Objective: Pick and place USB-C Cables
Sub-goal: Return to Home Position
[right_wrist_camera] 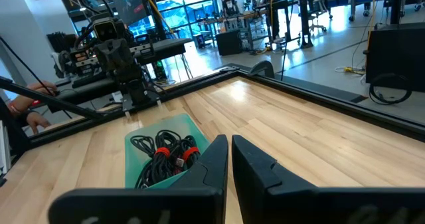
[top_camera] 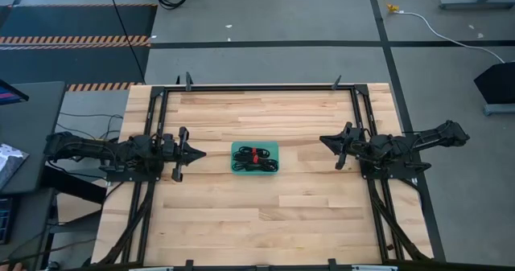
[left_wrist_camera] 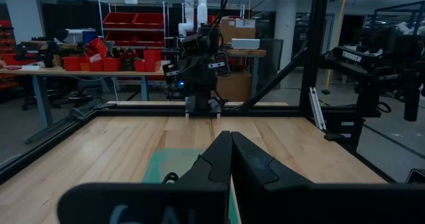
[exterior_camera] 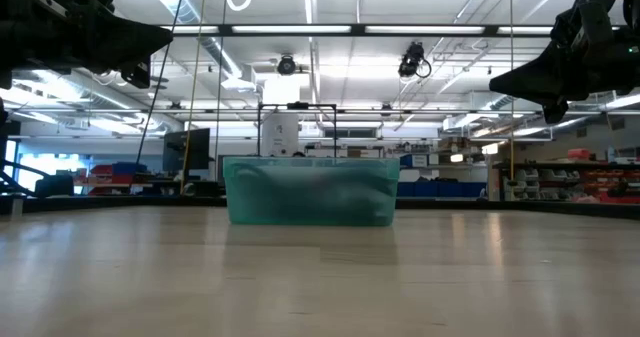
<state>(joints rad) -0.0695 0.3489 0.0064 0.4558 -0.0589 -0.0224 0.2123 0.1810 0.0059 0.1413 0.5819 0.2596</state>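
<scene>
USB-C cables point(top_camera: 254, 158) in the centre-frame tray point(top_camera: 235, 147) look light and floppy, best pinched at red ties; left tool point(left_wrist_camera: 231, 139) and right tool point(right_wrist_camera: 229, 141) both closed, empty.

High view: the USB-C cables point(top_camera: 254, 158) in the teal tray point(top_camera: 274, 147) at the table's middle read as one dark tangle with red flecks, too small to count. Low view: the tray wall is cloudy, the contents only a dim smear; both arms are cut off by the top edge. Left wrist view: the left gripper point(left_wrist_camera: 230, 136) hides most of the tray. Right wrist view: the right gripper point(right_wrist_camera: 229, 141) covers the tray's near end; a person's hand point(right_wrist_camera: 34, 119) is cut by the picture's edge.
</scene>
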